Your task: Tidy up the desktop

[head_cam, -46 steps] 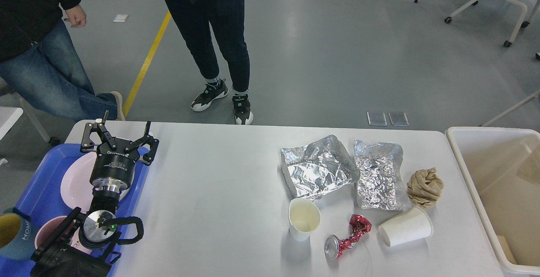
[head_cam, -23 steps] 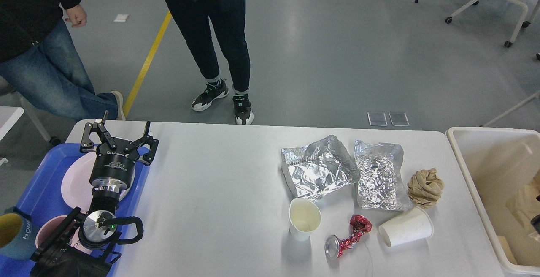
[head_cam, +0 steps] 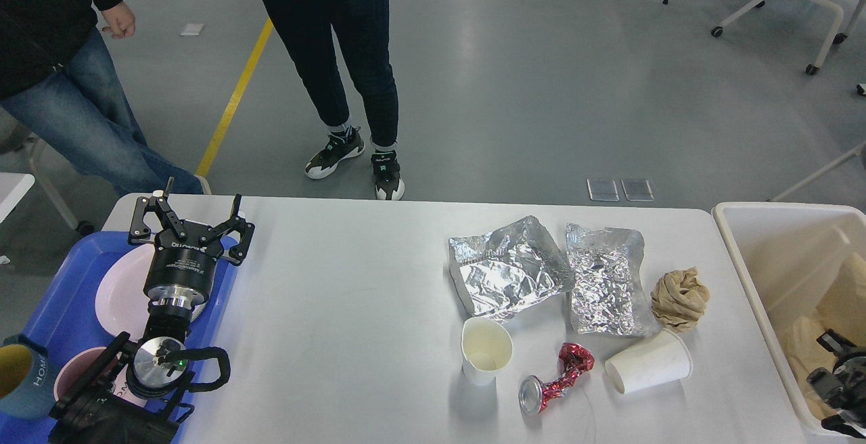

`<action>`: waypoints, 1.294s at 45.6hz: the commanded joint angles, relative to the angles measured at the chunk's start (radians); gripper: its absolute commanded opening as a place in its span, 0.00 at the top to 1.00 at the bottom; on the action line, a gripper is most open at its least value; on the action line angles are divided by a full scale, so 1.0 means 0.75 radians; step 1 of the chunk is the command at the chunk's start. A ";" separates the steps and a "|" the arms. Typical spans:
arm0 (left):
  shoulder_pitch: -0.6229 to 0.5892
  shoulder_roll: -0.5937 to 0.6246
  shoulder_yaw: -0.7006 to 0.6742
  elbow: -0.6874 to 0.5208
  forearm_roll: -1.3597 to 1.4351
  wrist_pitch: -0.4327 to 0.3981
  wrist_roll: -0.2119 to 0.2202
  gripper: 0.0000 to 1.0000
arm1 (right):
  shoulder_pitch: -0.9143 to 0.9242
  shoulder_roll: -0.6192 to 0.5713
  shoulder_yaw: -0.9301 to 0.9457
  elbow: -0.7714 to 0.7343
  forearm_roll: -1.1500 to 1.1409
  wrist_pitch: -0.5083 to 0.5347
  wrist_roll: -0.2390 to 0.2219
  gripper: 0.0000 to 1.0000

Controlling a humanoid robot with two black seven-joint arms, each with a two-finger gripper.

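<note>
The white desktop [head_cam: 352, 308] carries litter on its right half: two crumpled foil sheets [head_cam: 507, 271] [head_cam: 605, 288], a brown paper wad [head_cam: 680, 298], an upright paper cup [head_cam: 486, 349], a paper cup on its side [head_cam: 649, 371] and a crushed red can [head_cam: 555, 386]. My left gripper [head_cam: 189, 217] stands open over the pink plate [head_cam: 118, 288] at the far left, holding nothing. My right gripper [head_cam: 835, 366] shows dark and partly cut off inside the cream bin [head_cam: 744, 261], beside beige paper [head_cam: 808, 349]; its fingers cannot be told apart.
A blue tray [head_cam: 54, 308] at the left edge holds the plate, a pink bowl [head_cam: 74, 380] and a blue mug [head_cam: 20, 376]. Two people stand beyond the table's far edge. The bin adjoins the table's right end.
My right gripper has come into view inside the bin at the lower right, and the beige paper there has shifted. The left arm and the items on the desktop have stayed put.
</note>
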 commanded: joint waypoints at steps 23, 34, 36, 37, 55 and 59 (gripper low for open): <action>0.000 0.000 0.000 0.000 0.001 0.000 -0.001 0.04 | -0.044 0.048 0.018 0.015 -0.002 -0.094 0.001 0.21; 0.000 0.000 0.000 0.000 0.001 0.000 0.001 0.04 | -0.024 0.036 0.018 0.023 0.000 -0.096 0.001 0.00; 0.000 0.000 0.000 0.000 0.001 0.000 0.001 0.04 | -0.020 0.030 0.020 0.027 0.000 -0.092 0.001 0.00; 0.000 -0.002 0.000 0.000 -0.001 0.000 -0.001 0.04 | -0.018 0.026 0.020 0.031 -0.002 -0.092 0.001 0.00; 0.000 -0.002 0.000 0.000 0.001 0.000 0.001 0.04 | 0.250 -0.177 -0.013 0.358 -0.012 0.061 -0.028 0.00; 0.000 -0.002 0.000 0.000 0.001 0.000 0.001 0.04 | 0.342 -0.240 -0.045 0.422 -0.020 0.178 -0.060 0.00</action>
